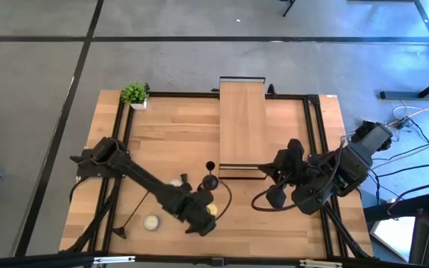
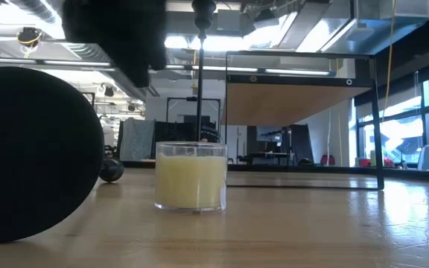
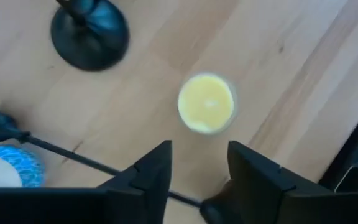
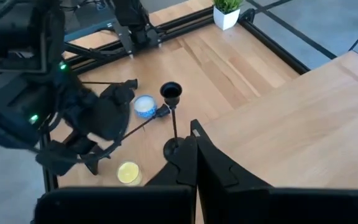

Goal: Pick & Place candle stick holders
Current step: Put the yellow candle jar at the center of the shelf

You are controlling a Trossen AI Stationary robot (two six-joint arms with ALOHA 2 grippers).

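Left gripper (image 3: pixel 197 171) fingers apart above a small round yellow candle (image 3: pixel 206 103) near the table's front, upright tall black metal candle stick holder (image 4: pixel 173 118) just beyond, another seemingly lying flat (image 3: pixel 42 143), right gripper (image 4: pixel 194 163) closed, empty, beside the wooden riser (image 1: pixel 242 126).

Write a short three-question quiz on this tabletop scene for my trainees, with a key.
1. True or false: the left gripper is holding the yellow candle.
2. Where is the green plant? A: at a corner of the table. B: beside the yellow candle. C: under the left gripper.
3. Fill in: the right gripper is ___ (open or shut).

Key: 1 false, since the gripper is open with nothing between its fingers and the candle sits on the table. 2 A. 3 shut.
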